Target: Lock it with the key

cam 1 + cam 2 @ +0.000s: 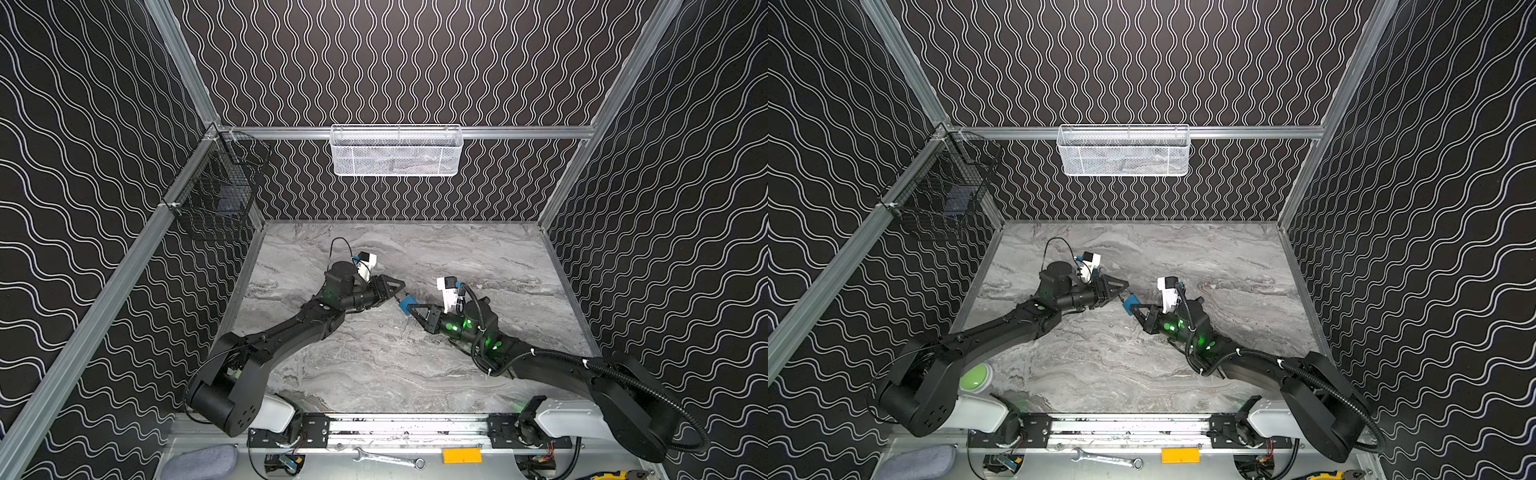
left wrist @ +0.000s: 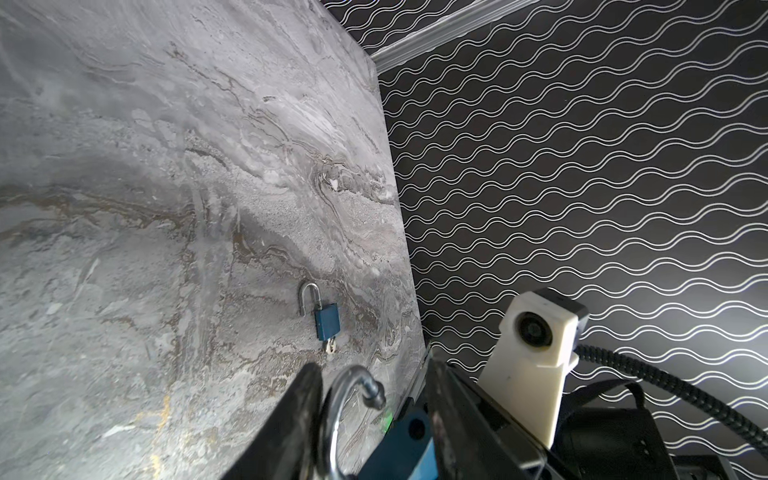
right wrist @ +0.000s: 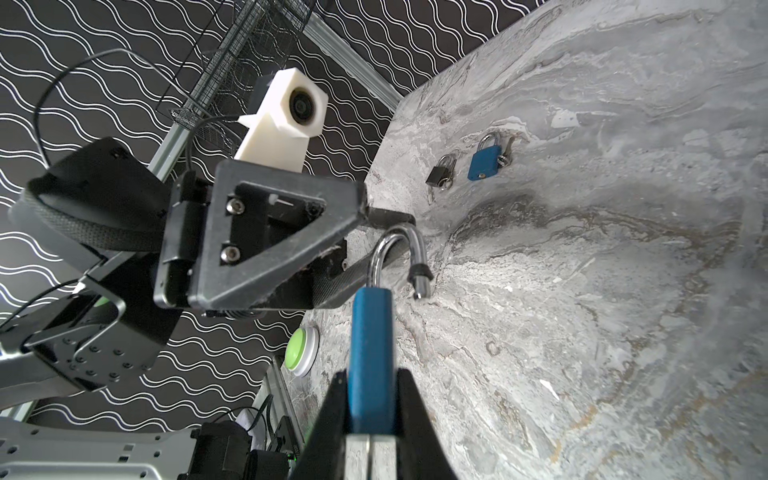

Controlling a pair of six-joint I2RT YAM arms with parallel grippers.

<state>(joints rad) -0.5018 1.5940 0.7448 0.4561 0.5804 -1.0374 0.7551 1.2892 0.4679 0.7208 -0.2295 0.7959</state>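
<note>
Your right hand pinched the blue padlock by its body, your left hand stood spread astride the open shackle just past its tips, and farther beyond, a black padlock and a keyed padlock lay on the surface.

Both arms reach from the near rail toward the middle of the scene, wrists low, tips almost meeting. The left gripper stands with jaws parted. The right gripper is clamped on the blue padlock.
</note>
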